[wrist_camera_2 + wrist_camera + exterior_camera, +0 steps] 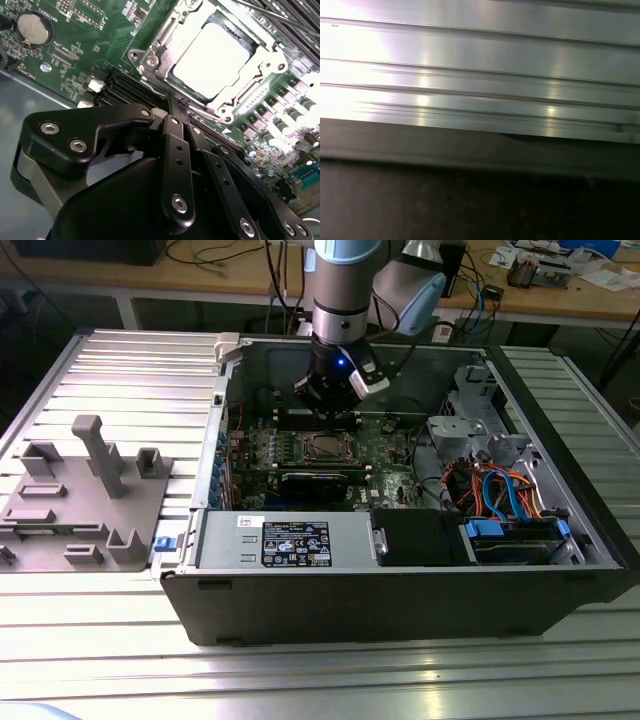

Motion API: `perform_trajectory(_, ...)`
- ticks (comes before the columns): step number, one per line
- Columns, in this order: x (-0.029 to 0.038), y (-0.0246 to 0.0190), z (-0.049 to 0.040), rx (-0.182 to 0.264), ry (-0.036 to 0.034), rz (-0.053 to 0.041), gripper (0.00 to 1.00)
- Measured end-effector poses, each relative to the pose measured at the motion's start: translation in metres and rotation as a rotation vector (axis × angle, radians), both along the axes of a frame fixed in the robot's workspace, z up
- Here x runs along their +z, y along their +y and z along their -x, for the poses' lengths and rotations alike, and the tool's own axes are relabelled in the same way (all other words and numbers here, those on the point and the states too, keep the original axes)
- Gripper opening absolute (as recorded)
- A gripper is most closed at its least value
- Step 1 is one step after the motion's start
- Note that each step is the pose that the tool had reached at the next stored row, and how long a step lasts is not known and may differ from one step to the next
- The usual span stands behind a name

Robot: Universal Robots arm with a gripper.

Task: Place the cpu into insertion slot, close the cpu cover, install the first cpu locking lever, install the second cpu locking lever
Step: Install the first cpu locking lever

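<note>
Over on the exterior view's left, a grey plastic fixture [85, 500] sits on the ribbed aluminium table [120, 370], well apart from the action. Moving right, here's the open computer case [400, 600], lying on its side, with the power supply box [285, 540] along its near wall. Centre frame, upper half, the arm [345, 290] comes straight down into the case, and the gripper [330, 405] hangs just above the green motherboard [390, 455], a small blue light glowing on its wrist. Right below and a touch in front of it sits the insertion slot [325, 448], middle of the board.

Now the second wrist view, and this is the close look. Lower half of the frame: the gripper's black linkage, fingers [177, 145] drawn tight together, tips meeting at a point near the centre, gripper [182, 107]. Whether they pinch a thin wire lever at the socket edge, I cannot tell; the tips are right at the socket's near edge. Upper right of the frame, the cpu [212, 57] lies flat in the insertion slot [150, 62], its pale top catching the glare, and the cpu cover [252, 75] is down around it, the chip showing through the window. Upper left, a round coin battery [34, 27] on the board.

Far right of the exterior view, a tangle of orange and blue cables [500, 490] beside the drive cage [470, 425].
</note>
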State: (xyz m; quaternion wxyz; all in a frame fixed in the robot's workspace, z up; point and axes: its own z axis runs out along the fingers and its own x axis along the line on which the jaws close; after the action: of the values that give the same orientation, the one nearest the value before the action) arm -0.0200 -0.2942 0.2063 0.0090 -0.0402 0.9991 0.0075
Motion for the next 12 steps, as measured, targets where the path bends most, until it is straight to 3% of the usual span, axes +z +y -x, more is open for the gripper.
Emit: perform_trajectory(12, -0.0038, -0.0002, -0.0075, 0.000, 0.0000, 0.0001, 0.11)
